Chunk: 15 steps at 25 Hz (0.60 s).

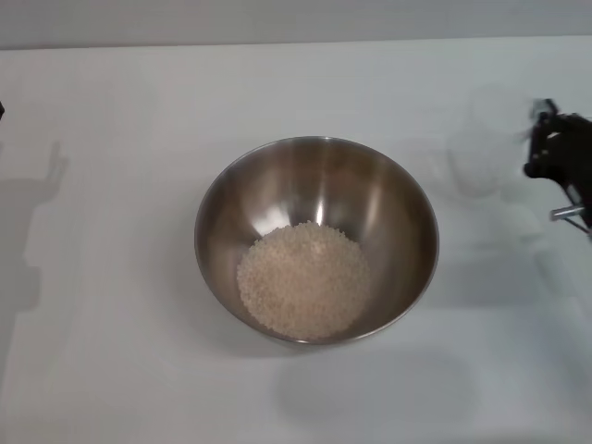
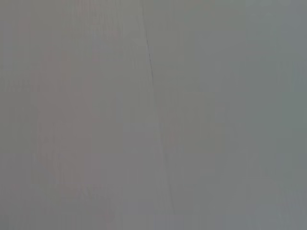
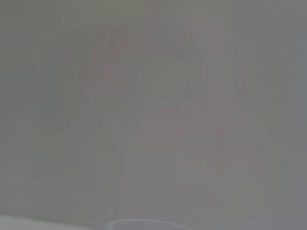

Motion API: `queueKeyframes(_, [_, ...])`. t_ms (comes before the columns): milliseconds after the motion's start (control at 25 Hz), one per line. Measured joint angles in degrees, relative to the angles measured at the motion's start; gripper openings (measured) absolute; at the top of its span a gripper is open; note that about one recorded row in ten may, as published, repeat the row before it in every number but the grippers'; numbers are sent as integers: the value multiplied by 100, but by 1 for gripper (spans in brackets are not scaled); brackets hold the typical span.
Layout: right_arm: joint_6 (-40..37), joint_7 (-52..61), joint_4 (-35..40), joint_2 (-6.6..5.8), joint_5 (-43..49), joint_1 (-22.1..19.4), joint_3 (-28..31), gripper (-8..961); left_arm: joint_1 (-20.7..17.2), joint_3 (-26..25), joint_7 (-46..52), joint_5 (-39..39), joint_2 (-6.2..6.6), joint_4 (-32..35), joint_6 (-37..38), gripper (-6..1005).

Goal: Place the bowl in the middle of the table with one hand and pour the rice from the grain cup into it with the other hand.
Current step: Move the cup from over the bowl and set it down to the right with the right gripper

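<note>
The bowl [image 1: 316, 239], wide and of shiny steel, stands in the middle of the table [image 1: 111, 370]. The rice [image 1: 303, 279] lies in a pale heap on its bottom. The grain cup [image 1: 481, 148], clear and faint against the white top, is to the right of the bowl and looks empty. My right gripper [image 1: 555, 162], black, is at the right edge of the head view, just right of the cup; I cannot tell whether it touches it. My left gripper is out of view; only its shadow falls on the table's left side.
The table's far edge [image 1: 296, 44] runs across the top of the head view. The left wrist view shows only bare grey surface. The right wrist view shows the same, with a faint curved rim [image 3: 139, 223] at one edge.
</note>
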<state>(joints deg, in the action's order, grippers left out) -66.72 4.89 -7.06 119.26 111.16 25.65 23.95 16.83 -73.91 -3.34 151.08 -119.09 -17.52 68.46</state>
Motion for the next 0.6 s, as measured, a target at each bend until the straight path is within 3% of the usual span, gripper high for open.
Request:
queueKeyframes(280, [558,-46,-24,1,40,271,-557,16,-12,20,0,0,0,-11,1,818])
queueKeyframes(600, [613,-62,-44,4,71,314,-805,50,-13,67,0,0,0,-23,1,819])
